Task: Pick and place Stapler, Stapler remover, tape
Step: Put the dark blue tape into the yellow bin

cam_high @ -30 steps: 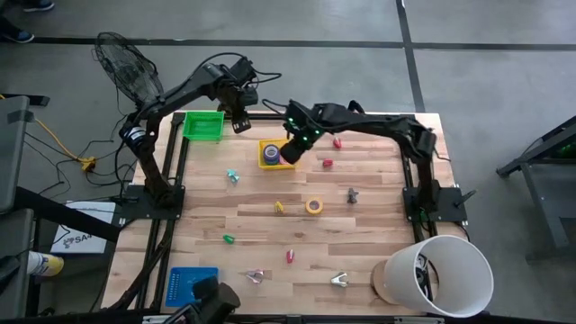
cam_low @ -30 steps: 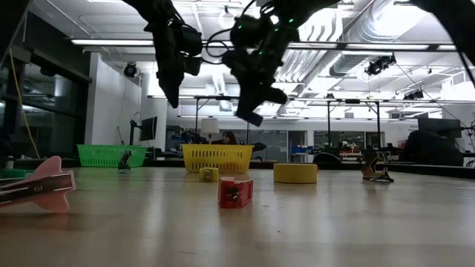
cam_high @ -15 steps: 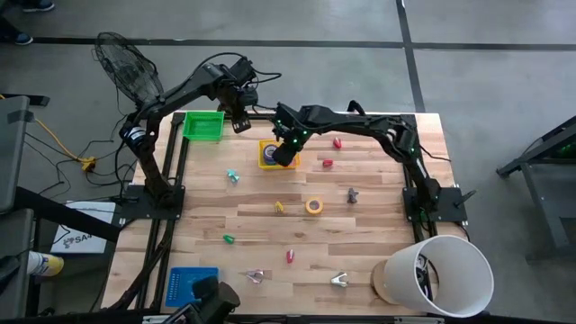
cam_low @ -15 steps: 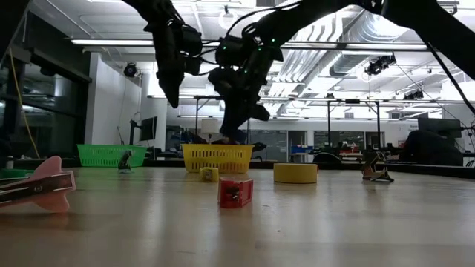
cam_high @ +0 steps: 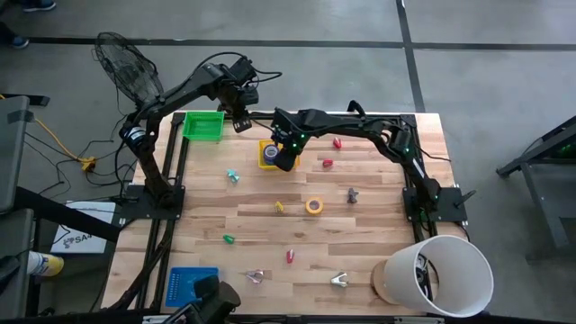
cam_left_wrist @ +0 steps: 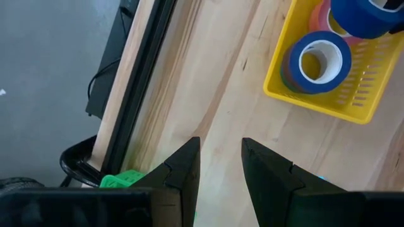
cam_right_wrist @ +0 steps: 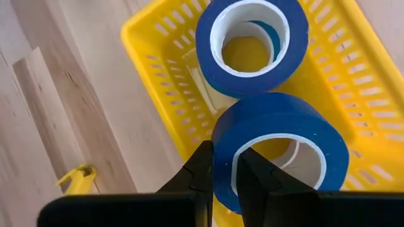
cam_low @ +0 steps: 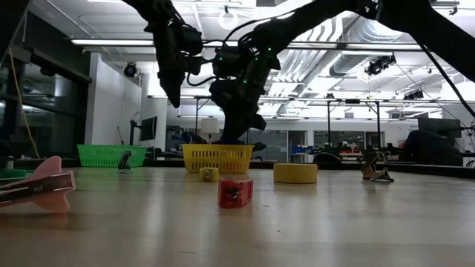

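A yellow basket [cam_high: 265,144] stands on the table near its far edge, with a blue tape roll [cam_right_wrist: 252,38] lying flat inside. My right gripper [cam_right_wrist: 225,169] reaches down into the basket, shut on a second blue tape roll [cam_right_wrist: 284,126]. My left gripper [cam_left_wrist: 221,151] hangs open and empty above the bare table just left of the basket, near the far edge. A yellow tape roll [cam_high: 314,206] lies flat on the table's middle. I can pick out no stapler or stapler remover for certain. My right gripper pinches the wall of the blue roll [cam_right_wrist: 224,157] with one finger inside the ring's hole and one outside. The fingers come from above, slanting down. The roll hangs tilted over the basket's floor beside the other roll; whether it rests there I cannot tell.
A green basket [cam_high: 203,125] stands at the far left corner. A white bucket [cam_high: 441,274] lies at the near right, a blue tray [cam_high: 192,286] at the near left. Small red, green, yellow and grey pieces lie scattered over the table's middle and near side.
My right gripper has come down and toward the table's left with the blue roll, rolling its wrist, and has sunk from above the yellow basket's right side into the basket. It has stayed shut on the roll.
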Controlling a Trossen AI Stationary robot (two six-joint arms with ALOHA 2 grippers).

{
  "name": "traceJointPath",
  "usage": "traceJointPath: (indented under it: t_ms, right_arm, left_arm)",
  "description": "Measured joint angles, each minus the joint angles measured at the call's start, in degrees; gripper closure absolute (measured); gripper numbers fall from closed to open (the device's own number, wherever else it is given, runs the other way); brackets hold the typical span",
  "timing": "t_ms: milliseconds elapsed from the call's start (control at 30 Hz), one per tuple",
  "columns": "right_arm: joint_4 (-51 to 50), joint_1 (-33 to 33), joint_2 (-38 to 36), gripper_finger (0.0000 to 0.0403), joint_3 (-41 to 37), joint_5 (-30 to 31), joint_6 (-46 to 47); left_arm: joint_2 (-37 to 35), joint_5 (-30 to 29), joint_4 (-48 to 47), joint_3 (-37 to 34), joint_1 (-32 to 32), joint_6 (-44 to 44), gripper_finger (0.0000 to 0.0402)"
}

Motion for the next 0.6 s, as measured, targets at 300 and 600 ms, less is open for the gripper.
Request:
traceJointPath:
  t_ms: [300, 600]
  right_arm:
    - [0.04, 0.0, 0.0, 0.0364, 0.0, 2.13, -5.79]
    - [0.02, 0.6, 0.0, 0.0351, 0.0, 3.13, -7.12]
  left_arm:
    - [0.02, 0.01, 0.05, 0.0, 0.0, 0.02, 0.0289]
    - [0.02, 0.01, 0.03, 0.0, 0.0, 0.06, 0.0289]
